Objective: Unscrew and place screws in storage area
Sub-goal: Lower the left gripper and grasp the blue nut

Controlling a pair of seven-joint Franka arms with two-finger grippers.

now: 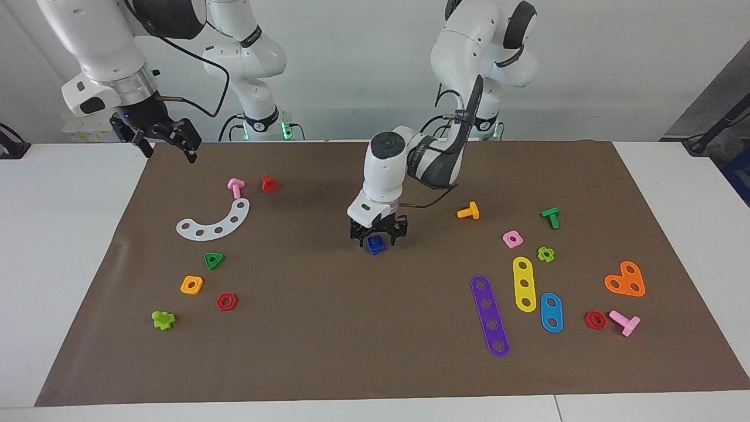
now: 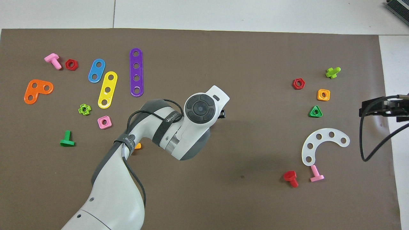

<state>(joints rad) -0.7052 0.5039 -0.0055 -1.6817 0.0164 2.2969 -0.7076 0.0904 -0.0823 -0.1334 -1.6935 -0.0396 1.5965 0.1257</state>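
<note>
Careful: your left gripper (image 1: 378,235) straddles the blue screw (image 1: 375,245), grip unclear; closing off-center could topple it.

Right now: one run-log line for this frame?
left gripper: down over blue screw assembly, grip unclear | right gripper: open, waiting over mat edge | stage: unscrewing

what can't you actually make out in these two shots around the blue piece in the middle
- Blue piece: overhead view hides it wholly under the left arm's wrist; facing view shows only its lower part below the left gripper, so bolt and nut cannot be told apart.
- Whether that gripper grips it: too small.
- Orange bolt: overhead, mostly covered by the arm.
- Right gripper: overhead, cut off at the edge.
</note>
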